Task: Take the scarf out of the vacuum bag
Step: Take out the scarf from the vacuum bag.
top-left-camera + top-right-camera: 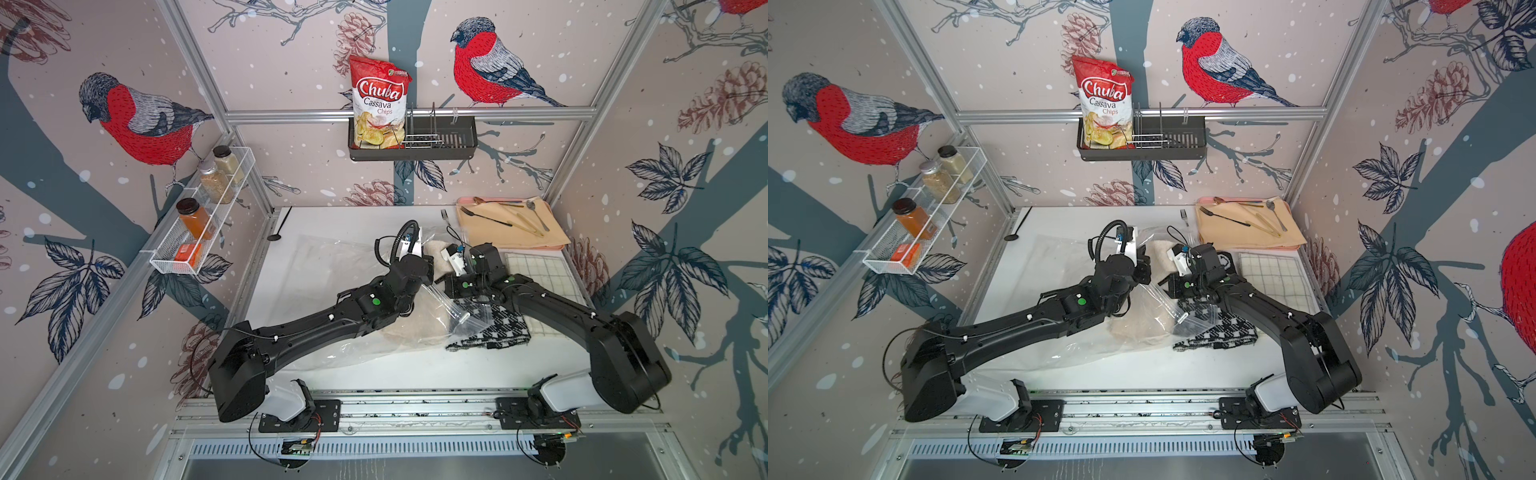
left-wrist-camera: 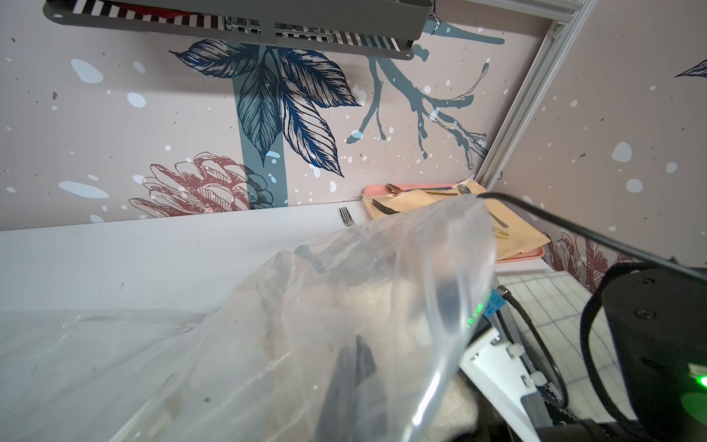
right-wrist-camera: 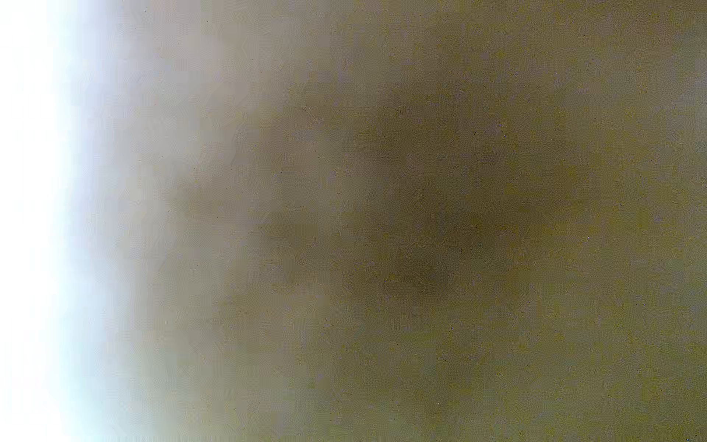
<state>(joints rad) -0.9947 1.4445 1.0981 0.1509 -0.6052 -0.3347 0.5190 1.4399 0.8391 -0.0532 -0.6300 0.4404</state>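
Even bright light keeps both top views sharp but bent at the edges, the bag (image 1: pixel 324 262) glints faintly, and the right wrist view is wholly blurred brown, white along one side.

The clear, crinkly vacuum bag (image 1: pixel 324 266) is lying across the table (image 1: pixel 332 220), one edge lifting. A fluffy cream scarf (image 1: pixel 405 330) is sitting inside.

Behind the vacuum bag (image 1: pixel 324 266), bare tabletop (image 1: pixel 353 220) lies open to the back wall, save a black spoon (image 1: pixel 282 224) off its far-left corner and a fork (image 1: pixel 444 216) far right. Right of the bag, a pink tray (image 2: pixel 530 253) and checked cloth (image 1: pixel 540 270) fill the table. The left arm (image 1: pixel 316 328) and right arm (image 1: pixel 552 305) reach over it.
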